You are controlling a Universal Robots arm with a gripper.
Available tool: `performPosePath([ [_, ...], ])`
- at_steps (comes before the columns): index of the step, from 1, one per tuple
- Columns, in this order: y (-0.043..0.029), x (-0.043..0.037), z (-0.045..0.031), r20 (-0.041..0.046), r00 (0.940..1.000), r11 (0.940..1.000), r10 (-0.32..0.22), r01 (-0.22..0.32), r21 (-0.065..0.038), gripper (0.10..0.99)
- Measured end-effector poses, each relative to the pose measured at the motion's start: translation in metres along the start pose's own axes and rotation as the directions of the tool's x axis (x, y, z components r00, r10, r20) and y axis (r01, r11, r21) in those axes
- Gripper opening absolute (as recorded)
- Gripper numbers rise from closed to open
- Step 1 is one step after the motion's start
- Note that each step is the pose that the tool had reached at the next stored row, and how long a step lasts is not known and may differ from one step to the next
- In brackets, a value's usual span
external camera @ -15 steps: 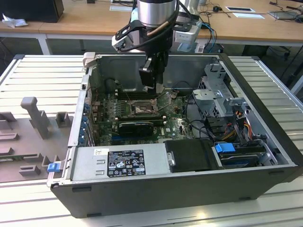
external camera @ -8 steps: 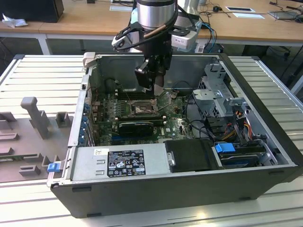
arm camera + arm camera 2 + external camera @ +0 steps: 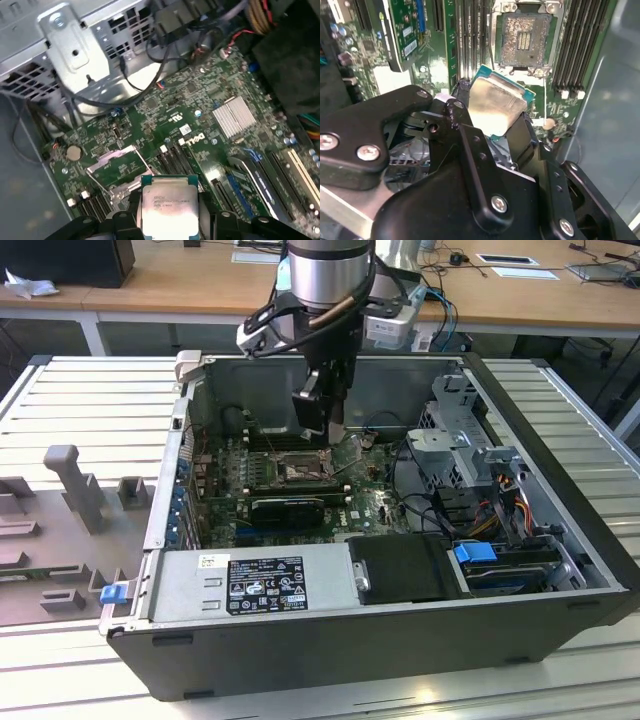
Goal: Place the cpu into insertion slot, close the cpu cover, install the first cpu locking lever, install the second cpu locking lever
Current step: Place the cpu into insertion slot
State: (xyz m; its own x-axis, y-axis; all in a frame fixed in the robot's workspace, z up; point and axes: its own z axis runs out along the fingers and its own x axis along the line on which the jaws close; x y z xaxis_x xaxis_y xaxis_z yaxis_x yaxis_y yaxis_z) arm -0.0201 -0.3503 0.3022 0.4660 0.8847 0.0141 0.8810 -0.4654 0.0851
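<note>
Silver-grey cpu (image 3: 495,107) clamped between black jaws, held above the green motherboard (image 3: 200,100), inside the open computer case (image 3: 400,640) on a slatted table (image 3: 90,390), near the uncovered insertion slot (image 3: 522,42), not yet seated
</note>
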Motion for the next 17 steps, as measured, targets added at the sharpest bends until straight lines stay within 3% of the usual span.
performPosePath([
  [4, -0.0001, 0.0, 0.0009, -0.006, 0.9976, 0.9976, -0.07, 0.07, 0.001, 0.541],
  [8, -0.0002, -0.0001, 0.0019, -0.0152, 0.9843, 0.9844, -0.176, 0.176, 0.001, 0.541],
  [15, -0.0003, -0.0001, 0.0032, -0.0279, 0.9482, 0.9486, -0.316, 0.317, 0.0, 0.541],
  [16, -0.0003, -0.0001, 0.0036, -0.0305, 0.9379, 0.9383, -0.346, 0.346, 0.0, 0.541],
  [17, -0.0004, -0.0001, 0.0039, -0.032, 0.9312, 0.9317, -0.363, 0.363, -0.001, 0.541],
])
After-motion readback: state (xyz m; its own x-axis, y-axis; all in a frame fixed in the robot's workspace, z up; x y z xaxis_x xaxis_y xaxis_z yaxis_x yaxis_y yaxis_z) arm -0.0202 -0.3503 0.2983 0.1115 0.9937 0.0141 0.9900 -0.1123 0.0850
